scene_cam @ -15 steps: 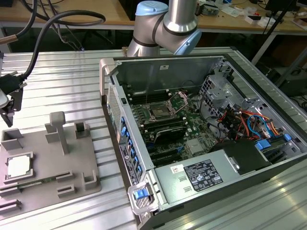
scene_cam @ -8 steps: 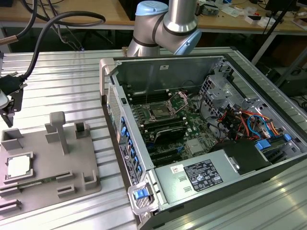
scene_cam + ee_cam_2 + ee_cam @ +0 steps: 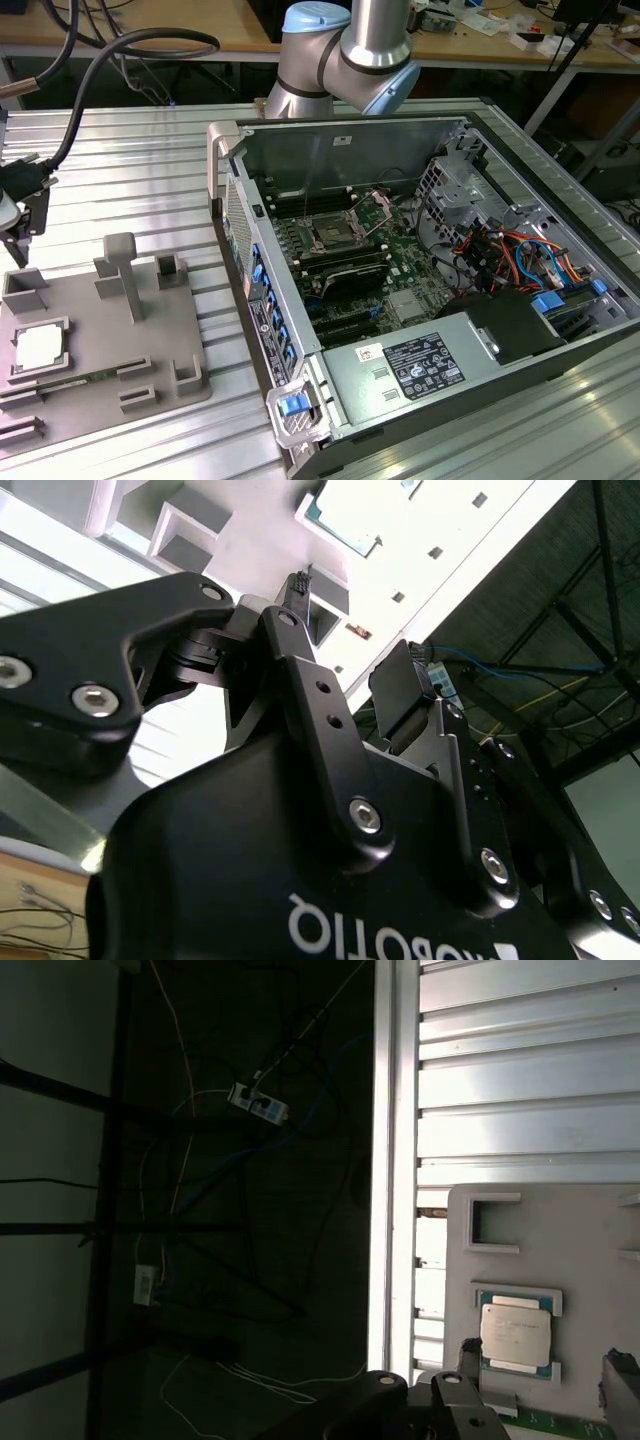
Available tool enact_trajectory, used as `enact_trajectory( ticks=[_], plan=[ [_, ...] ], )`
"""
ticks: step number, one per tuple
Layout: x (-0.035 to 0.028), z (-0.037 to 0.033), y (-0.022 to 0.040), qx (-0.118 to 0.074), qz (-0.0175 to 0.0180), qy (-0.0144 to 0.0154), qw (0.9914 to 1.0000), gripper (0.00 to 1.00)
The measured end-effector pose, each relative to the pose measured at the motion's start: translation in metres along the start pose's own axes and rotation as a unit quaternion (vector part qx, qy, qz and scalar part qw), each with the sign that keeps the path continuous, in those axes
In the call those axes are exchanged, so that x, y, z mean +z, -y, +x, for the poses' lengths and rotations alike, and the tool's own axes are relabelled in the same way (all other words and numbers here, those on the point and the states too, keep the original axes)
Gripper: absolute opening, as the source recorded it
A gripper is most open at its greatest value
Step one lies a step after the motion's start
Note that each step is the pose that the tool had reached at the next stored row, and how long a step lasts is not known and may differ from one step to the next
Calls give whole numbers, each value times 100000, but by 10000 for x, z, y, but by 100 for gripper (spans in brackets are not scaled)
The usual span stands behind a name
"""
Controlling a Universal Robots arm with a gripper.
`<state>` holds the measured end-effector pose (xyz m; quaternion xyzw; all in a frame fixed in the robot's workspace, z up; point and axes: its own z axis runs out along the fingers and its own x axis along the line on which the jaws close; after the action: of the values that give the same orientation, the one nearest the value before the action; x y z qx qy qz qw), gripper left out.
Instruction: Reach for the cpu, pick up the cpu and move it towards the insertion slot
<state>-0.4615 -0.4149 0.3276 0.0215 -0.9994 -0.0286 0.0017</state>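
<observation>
The cpu (image 3: 40,347) lies flat in a raised frame on the grey fixture plate (image 3: 150,350) at the exterior view's left, silvery top up. In the first wrist view the cpu (image 3: 515,1332) sits in that frame, close to the fingertips (image 3: 468,1356). My gripper (image 3: 22,235) hangs above the plate's far corner, a little higher than the cpu and not touching it. In the second wrist view the gripper (image 3: 350,640) stands open with nothing between its fingers. The insertion slot (image 3: 330,235), a shiny metal frame with a dark centre, is on the motherboard inside the open computer case.
The open computer case (image 3: 240,200) stands at the exterior view's right of the plate, its metal wall between cpu and slot. Grey posts (image 3: 122,270) rise from the plate. A green memory stick (image 3: 75,380) lies by the cpu. A thick cable (image 3: 120,50) trails from the gripper.
</observation>
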Motion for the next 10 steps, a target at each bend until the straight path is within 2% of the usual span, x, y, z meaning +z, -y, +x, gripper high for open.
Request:
enact_trajectory(
  ticks=[10],
  plan=[
    [46, 0, 3, -1, -2, 0, 100000, 53]
  ],
)
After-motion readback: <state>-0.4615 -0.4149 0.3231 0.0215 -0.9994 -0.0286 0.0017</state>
